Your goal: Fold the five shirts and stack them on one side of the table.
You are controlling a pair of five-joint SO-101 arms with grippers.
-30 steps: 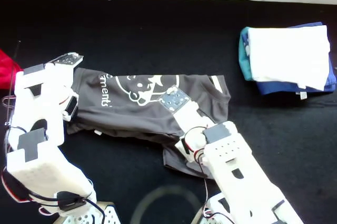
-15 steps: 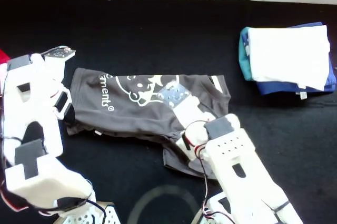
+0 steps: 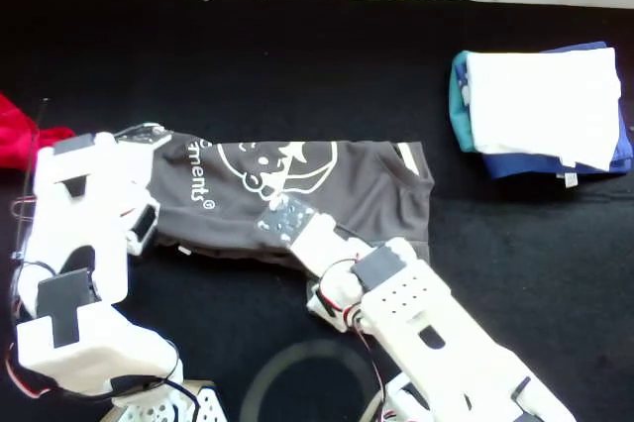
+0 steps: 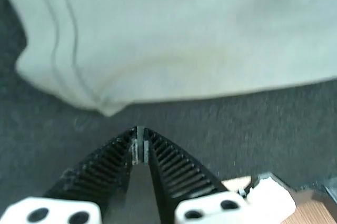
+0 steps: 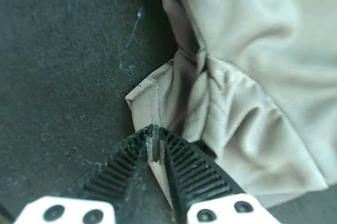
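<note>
moved: right gripper point(image 5: 153, 145) slid off the middle of the grey shirt point(image 3: 327, 179) down to its near edge; left gripper point(image 4: 138, 142) swung back in to the shirt's end after backing off for a sec
shirt now: lying mostly flat, print up, mid-way across the black table point(image 3: 297, 55); near edge rumpled and partly hidden under the right arm; already folded in half lengthwise
left pincer: squeezed fully closed, nothing in it, tips over bare table just short of the shirt's hem
right pincer: closed up tight too, tips right on a bunched hem corner; can't tell if any cloth is actually caught between them
stack point(image 3: 543, 105): folded ones piled off to the right, white on top, blue and teal under, well apart from this shirt
leftover: red cloth point(image 3: 20, 135) poking in at the left edge, probably another one waiting
handling: thin, light, floppy, zero stiffness by the look of it; likely to sag wherever unsupported and bunch up if pushed instead of lifted
where to grab: guessing the stitched hem or a corner, thicker and less likely to slip out of a small pincer than a single layer mid-panel; better with both arms on matching corners of one edge so the fold comes over even
watch out: one-sided pull probably skews the whole thing
</note>
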